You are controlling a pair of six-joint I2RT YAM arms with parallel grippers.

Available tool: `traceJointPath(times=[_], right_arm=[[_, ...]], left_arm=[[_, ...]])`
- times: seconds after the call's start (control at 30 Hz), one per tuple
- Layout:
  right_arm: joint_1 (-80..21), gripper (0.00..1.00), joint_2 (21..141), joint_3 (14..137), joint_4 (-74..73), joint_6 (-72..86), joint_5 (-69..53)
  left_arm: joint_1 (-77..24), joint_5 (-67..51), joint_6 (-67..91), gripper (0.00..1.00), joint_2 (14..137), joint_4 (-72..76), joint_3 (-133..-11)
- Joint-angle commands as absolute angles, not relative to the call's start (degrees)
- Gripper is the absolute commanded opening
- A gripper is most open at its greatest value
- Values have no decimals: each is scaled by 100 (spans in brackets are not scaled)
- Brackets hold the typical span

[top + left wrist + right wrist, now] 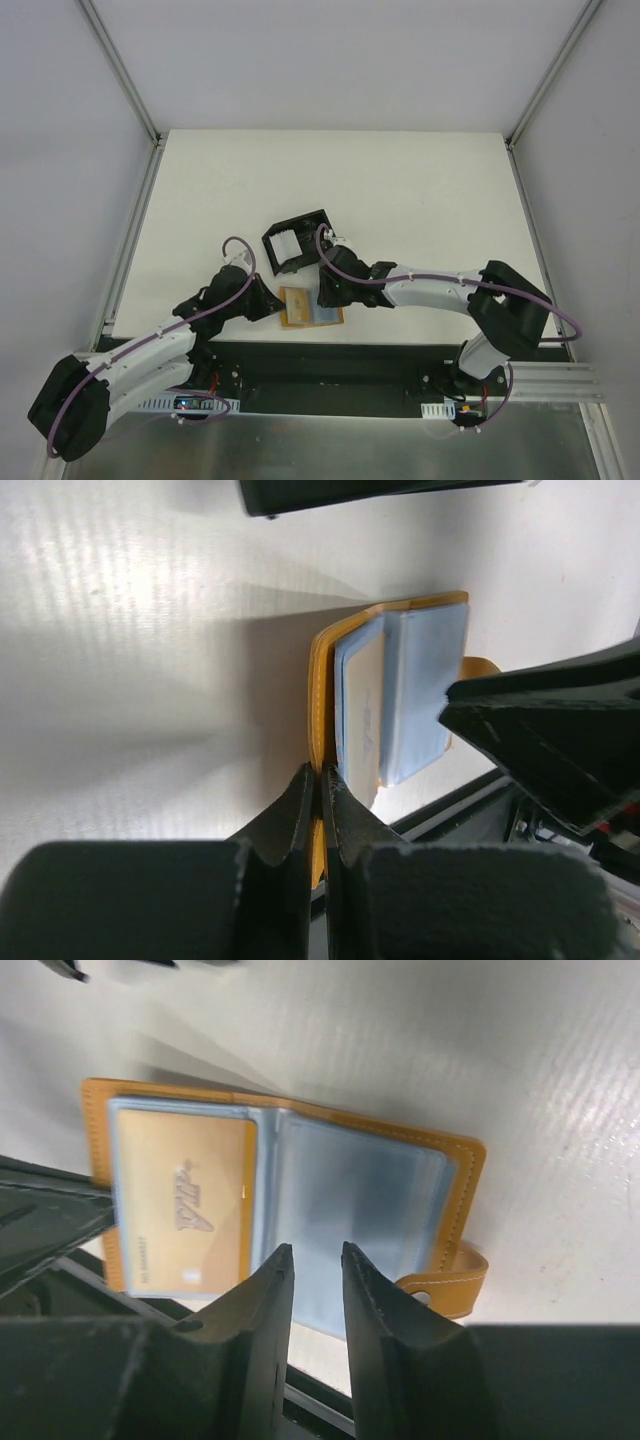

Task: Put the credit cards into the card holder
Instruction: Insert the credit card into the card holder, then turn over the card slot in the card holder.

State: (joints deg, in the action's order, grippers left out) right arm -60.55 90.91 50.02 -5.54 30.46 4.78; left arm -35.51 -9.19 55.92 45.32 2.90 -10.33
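A tan-orange folding wallet [311, 306] lies open near the table's front edge, its blue plastic sleeves facing up. One tan-orange credit card [185, 1205] marked "VIP" sits in the left sleeve, and it also shows in the left wrist view [362, 710]. The right sleeve [360, 1195] looks empty. My left gripper [320, 775] is shut on the wallet's left cover edge [320, 680]. My right gripper [315, 1250] hovers over the sleeves with its jaws a little apart and nothing between them. The black open tray [295, 240] with its white ridged insert stands just behind the wallet.
The table's front edge and a dark base rail [330, 365] run just below the wallet. The two grippers [268, 303] [326, 292] are close together, on either side of the wallet. Metal frame posts [135, 235] border the white table.
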Motion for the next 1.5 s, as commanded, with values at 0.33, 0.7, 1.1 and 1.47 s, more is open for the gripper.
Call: traceJointPath(times=[0.33,0.7,1.1,1.47], right_arm=[[-6064,16,9378,5106,-984,3173,606],[-5915,23,8536,5036,-1388,3094,1282],[-5959,32,7892,4483,-468,3454,564],[-6029,36,8560,4456,-70,3762,132]], left_arm=[[-3857,-2065,4738,0,5589,202,-2460],[-3991,-1047,5352,0,5653,18,-1839],[-3876,-431,5836,0,4447,-220,-1090],[-3876,-352,6056,0,4623,-220,-1028]])
